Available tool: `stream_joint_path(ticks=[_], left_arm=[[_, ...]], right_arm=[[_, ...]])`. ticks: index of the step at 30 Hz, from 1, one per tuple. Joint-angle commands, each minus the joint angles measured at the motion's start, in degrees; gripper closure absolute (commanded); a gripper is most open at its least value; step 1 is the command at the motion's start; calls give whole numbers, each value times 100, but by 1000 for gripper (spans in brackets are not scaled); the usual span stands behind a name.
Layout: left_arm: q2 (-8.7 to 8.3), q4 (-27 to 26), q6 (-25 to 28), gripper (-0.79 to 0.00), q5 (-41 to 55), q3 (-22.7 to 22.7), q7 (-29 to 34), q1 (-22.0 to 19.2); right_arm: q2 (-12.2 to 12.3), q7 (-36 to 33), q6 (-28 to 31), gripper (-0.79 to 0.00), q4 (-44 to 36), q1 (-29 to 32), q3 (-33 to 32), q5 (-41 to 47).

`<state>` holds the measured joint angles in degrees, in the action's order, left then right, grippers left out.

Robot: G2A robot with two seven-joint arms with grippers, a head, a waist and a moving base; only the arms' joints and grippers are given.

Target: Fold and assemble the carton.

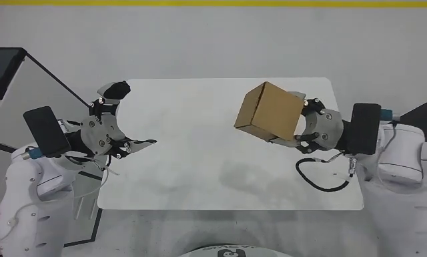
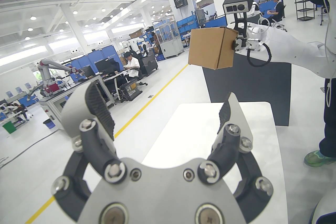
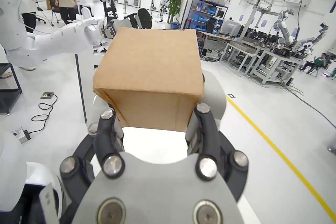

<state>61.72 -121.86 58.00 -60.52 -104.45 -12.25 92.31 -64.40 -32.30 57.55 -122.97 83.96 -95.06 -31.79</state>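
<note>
Plain brown cardboard carton (image 1: 270,111) above a white surface (image 1: 200,163). The left gripper (image 1: 130,117) and right gripper (image 1: 295,121) are silver-grey metal with black links and black ribbed pads (image 2: 99,107). A yellow line (image 1: 213,3) crosses the pale grey floor (image 1: 200,43) on the far side.

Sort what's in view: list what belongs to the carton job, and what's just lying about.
Belongs to the job: the carton, box-shaped, held aloft in the right gripper; the left gripper, open and empty; the white table beneath.

Just lying about: the yellow floor line; the black upright panel beyond the table.
</note>
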Motion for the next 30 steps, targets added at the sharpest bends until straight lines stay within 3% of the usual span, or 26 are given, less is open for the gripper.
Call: stream_joint_path(ticks=[1, 17, 27, 30], left_arm=[[0, 0, 0, -785, 0, 0, 0, 0], [0, 0, 0, -785, 0, 0, 0, 0], [0, 0, 0, -785, 0, 0, 0, 0], [0, 0, 0, -785, 0, 0, 0, 0]], right_arm=[[-6, 48, 14, 0, 246, -11, 163, -430], [-59, 3627, 45, 0, 2978, -583, 1644, -3860], [-59, 3627, 45, 0, 2978, -583, 1644, -3860], [-73, 3488, -320, 0, 3071, -578, 1751, -4049]])
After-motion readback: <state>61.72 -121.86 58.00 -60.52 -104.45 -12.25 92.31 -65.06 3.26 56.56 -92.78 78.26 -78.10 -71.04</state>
